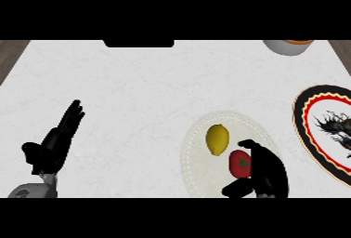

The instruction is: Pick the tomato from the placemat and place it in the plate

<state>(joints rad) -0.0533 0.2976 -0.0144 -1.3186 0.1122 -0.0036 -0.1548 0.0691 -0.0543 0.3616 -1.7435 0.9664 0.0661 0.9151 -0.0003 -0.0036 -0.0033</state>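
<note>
The tomato (239,163) lies on the round pale placemat (198,139) beside a lemon (217,139), not yet lifted. The right hand (269,173) touches its right side, fingers curving over it, though whether they have closed on it I cannot tell. Carrying it to the dragon-patterned plate (302,122) remains. The left hand (58,139) rests open on the desk (137,83). No writing is readable.

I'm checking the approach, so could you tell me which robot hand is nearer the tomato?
The right robot hand: it is right beside the tomato on the placemat, fingers curling round it. The left robot hand rests open far off at the counter's left.
</note>
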